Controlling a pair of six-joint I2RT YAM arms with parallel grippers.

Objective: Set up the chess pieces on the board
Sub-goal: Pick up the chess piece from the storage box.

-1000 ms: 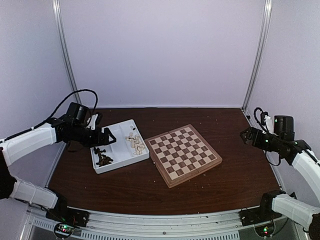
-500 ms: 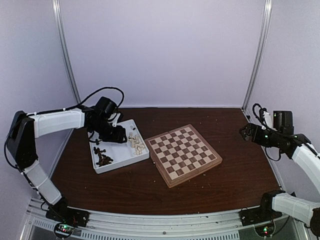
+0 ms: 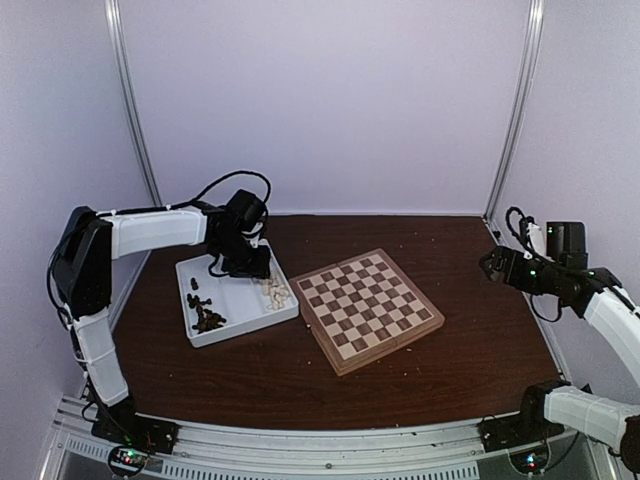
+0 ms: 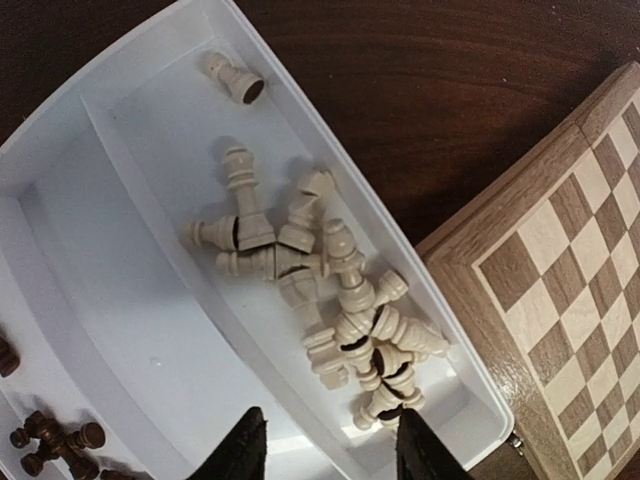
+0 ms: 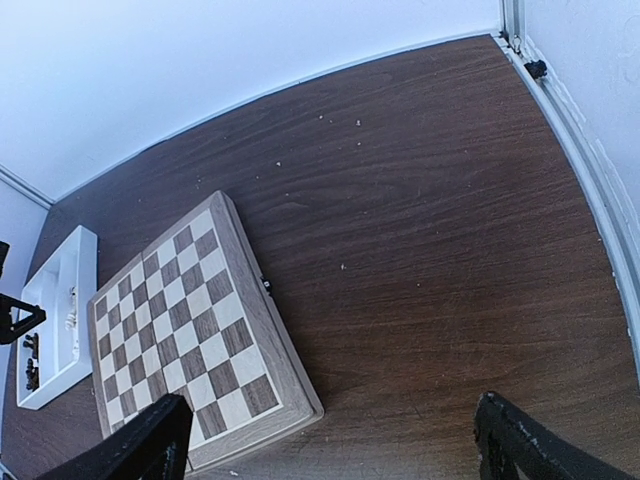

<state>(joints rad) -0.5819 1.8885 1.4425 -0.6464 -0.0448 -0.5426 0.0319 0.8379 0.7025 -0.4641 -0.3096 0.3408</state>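
The board (image 3: 368, 308) lies bare on the dark table, with no pieces on it; its corner shows in the left wrist view (image 4: 560, 270). The chess pieces lie in a white tray (image 3: 228, 302): cream ones (image 4: 340, 290) heaped in the right compartment, dark ones (image 3: 207, 318) at the front left. My left gripper (image 3: 248, 262) hovers over the cream heap, open with a moderate gap (image 4: 330, 450) and nothing between its fingers. My right gripper (image 3: 490, 265) hangs far right of the board, wide open (image 5: 335, 450) and empty.
The tray (image 4: 120, 250) sits just left of the board, almost touching its corner. Metal frame posts stand at the back left (image 3: 130, 110) and back right (image 3: 515, 110). White walls enclose the table (image 3: 470, 350).
My left arm swung from left of the tray to above its right compartment, and its jaws narrowed. The right arm held almost still.
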